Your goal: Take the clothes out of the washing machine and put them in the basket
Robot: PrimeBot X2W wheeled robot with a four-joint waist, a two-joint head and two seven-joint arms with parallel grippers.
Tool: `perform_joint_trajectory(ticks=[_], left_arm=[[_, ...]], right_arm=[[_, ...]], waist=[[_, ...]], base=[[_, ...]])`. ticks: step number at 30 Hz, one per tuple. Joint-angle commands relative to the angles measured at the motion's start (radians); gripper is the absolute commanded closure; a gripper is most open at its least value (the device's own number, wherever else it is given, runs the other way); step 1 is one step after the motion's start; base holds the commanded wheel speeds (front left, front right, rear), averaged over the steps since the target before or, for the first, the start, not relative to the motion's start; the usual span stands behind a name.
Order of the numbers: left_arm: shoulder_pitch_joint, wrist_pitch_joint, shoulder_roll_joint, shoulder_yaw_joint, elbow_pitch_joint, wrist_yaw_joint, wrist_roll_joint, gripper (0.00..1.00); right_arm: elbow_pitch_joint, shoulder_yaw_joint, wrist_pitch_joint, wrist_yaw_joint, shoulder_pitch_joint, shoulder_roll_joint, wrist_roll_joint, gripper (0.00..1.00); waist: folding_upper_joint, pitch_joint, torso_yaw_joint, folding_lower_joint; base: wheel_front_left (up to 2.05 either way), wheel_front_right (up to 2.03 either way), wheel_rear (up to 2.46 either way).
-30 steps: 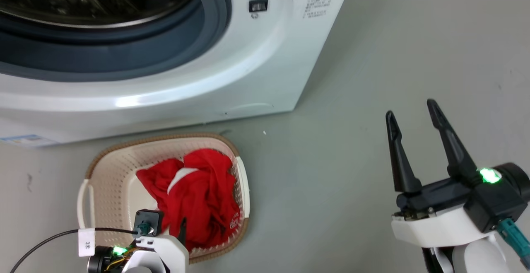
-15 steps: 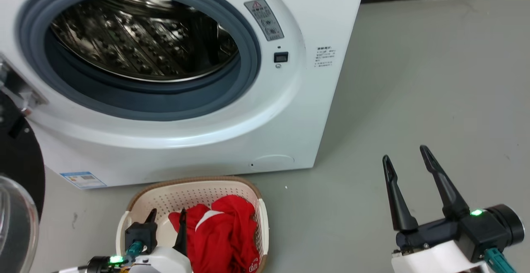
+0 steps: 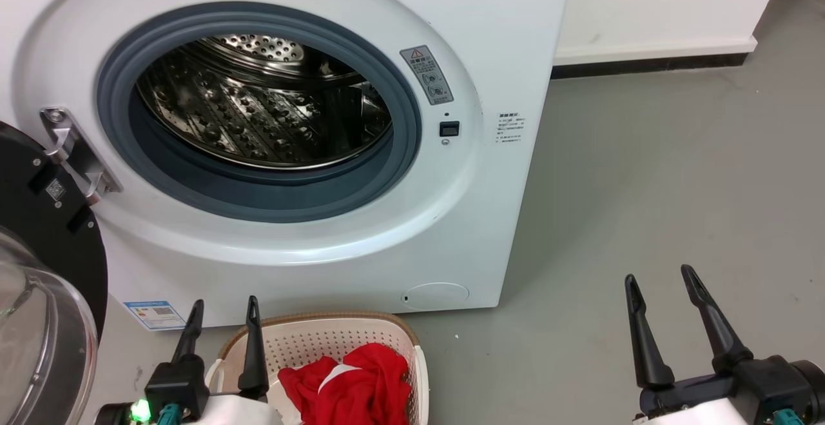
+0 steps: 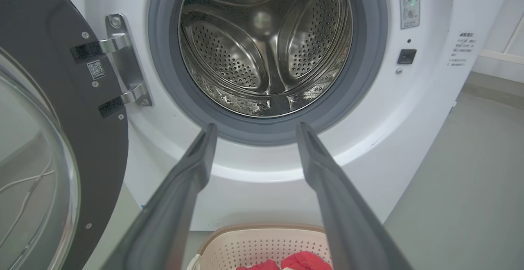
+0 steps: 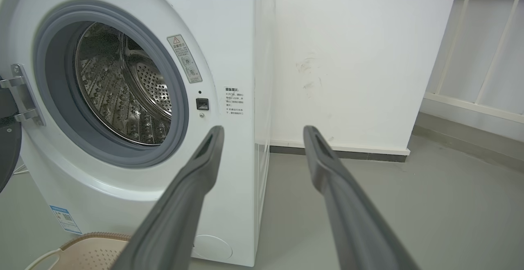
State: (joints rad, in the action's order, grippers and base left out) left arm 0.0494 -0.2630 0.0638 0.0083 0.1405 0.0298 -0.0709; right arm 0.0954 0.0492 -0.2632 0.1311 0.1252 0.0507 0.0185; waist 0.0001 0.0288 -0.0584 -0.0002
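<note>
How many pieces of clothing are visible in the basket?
1: a red jersey lying in the cream basket before the washing machine. More could be hidden beneath it.

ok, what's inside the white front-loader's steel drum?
The perforated steel drum shows bare walls and ribs, no clothing in sight. Its lowest front edge is hidden behind the grey rubber seal. The red jersey lies in the cream perforated basket.

Basket (image 3: 335, 316) and jersey (image 3: 361, 386) run off the bottom edge, the door (image 3: 58, 244) off the left; warning sticker (image 3: 427, 75) print too small to read.
</note>
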Motion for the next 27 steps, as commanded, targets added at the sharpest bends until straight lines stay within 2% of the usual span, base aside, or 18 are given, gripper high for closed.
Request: perform_joint_trajectory(ticks=[1, 11, 27], left_arm=[[0.014, -0.003, -0.001, 0.004, -0.013, 0.006, 0.007, 0.0], [0.085, -0.003, -0.012, 0.013, -0.172, 0.017, 0.015, 0.0], [0.107, -0.003, -0.014, 0.019, -0.15, 0.019, -0.016, 0.0]], right_arm=[[-0.001, 0.0, -0.002, -0.001, 0.01, -0.001, 0.004, 0.0], [0.006, -0.014, -0.002, -0.001, 0.038, -0.001, 0.01, 0.0], [0.018, -0.012, -0.002, -0.001, 0.052, -0.001, 0.03, 0.0]], waist=[[-0.0001, -0.006, 0.004, 0.0002], [-0.0001, -0.035, 0.015, 0.0002], [-0.0001, -0.037, 0.019, 0.0002]], base=[[0.0, 0.0, 0.0], [0.0, 0.0, 0.0], [0.0, 0.0, 0.0]])
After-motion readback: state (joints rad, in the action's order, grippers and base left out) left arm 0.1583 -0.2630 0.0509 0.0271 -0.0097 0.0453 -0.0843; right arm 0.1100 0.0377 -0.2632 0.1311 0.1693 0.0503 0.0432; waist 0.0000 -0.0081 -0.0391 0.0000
